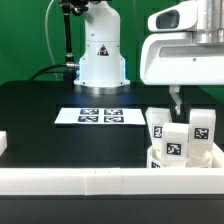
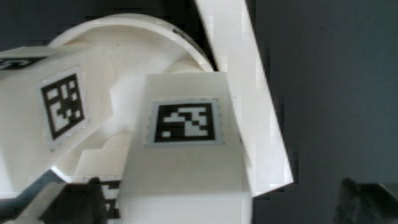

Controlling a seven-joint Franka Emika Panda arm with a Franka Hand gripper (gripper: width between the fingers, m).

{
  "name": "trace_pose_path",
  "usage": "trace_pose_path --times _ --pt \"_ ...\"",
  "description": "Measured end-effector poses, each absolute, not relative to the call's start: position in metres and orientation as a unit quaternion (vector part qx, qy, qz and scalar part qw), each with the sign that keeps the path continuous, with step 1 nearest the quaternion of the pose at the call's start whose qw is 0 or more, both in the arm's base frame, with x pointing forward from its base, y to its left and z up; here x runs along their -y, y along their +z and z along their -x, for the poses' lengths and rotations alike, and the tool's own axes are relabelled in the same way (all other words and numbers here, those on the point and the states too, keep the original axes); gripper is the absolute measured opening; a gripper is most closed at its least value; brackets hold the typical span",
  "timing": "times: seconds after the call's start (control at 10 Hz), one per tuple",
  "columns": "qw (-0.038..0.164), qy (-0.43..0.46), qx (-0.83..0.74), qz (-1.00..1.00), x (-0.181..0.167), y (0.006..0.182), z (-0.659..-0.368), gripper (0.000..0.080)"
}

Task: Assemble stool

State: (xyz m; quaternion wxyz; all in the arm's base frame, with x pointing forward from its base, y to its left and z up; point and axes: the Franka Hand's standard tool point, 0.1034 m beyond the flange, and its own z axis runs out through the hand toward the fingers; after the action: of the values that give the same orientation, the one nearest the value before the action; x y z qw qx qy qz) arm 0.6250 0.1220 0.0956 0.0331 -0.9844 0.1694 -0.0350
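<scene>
The white stool parts are bunched at the exterior view's lower right. The round seat (image 1: 186, 159) lies low, with three blocky tagged legs (image 1: 201, 128) (image 1: 175, 143) (image 1: 157, 124) standing on or against it. My gripper (image 1: 175, 100) hangs just above this cluster. In the wrist view the gripper (image 2: 217, 205) is open. Its dark fingertips (image 2: 71, 200) stand on either side of one tagged leg (image 2: 187, 120), with a gap on one side. The seat's curved body (image 2: 107, 55) with a tag lies beside that leg.
The marker board (image 1: 100, 116) lies mid-table. A long white border rail (image 1: 90, 181) runs along the front, and a rail (image 2: 228, 45) sits right behind the leg in the wrist view. A white rail end (image 1: 3, 145) shows at the exterior view's left. The robot base (image 1: 100, 55) stands at the back.
</scene>
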Motion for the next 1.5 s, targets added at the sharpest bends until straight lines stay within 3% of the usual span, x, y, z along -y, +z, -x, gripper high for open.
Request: trace_pose_path --times 0.1,0.2,0.3,0.4,1.0,1.5 --pt "0.032 -0.035 -0.170 0.984 -0.1216 0.0935 -0.6244 0.0619" --pt "0.031 -0.033 -0.170 0.984 -0.1212 0.0910 -0.6230 0.0437" --pt "0.031 -0.038 -0.170 0.984 -0.1206 0.0902 -0.6236 0.0437" --pt "0.032 -0.039 -0.170 0.984 -0.1204 0.0903 -0.6240 0.0338" --pt "0.036 -0.036 -0.280 0.959 -0.1183 0.0905 -0.6244 0.0338" --pt "0.068 -0.038 -0.560 0.825 -0.1196 0.0889 -0.6153 0.0338"
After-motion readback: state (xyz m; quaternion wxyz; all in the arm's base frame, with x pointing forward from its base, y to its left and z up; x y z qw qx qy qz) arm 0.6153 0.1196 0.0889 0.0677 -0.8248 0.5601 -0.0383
